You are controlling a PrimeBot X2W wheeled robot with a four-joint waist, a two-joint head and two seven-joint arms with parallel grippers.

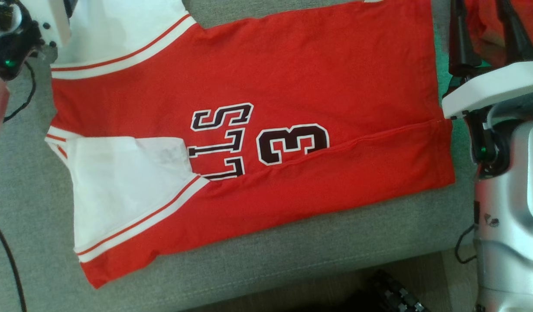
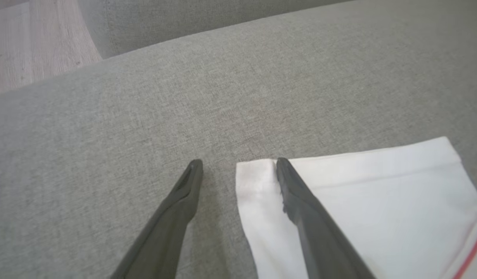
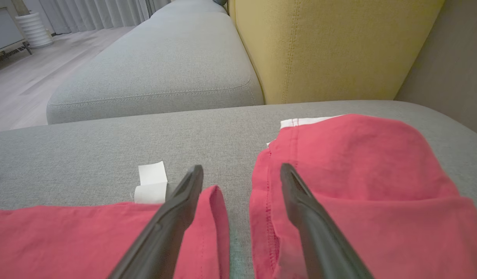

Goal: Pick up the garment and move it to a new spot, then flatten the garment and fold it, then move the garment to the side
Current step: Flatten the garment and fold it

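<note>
The sofa [image 1: 292, 260] holds the jersey [image 1: 258, 86] flat. Your left fingers [image 2: 300, 205] straddle its white sleeve corner [image 2: 258, 182] and your right fingers [image 3: 304, 213] its hem [image 3: 217, 224]. Both are wide open and empty. Close sloppily and the right could snag that other red cloth [image 3: 358, 162].

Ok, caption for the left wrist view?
Open left fingers bracket a corner of the white sleeve on the grey sofa cushion.

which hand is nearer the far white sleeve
Left: the left hand has one finger over the sleeve cuff; the right hand is by the shirt hem, at the opposite end.
</note>
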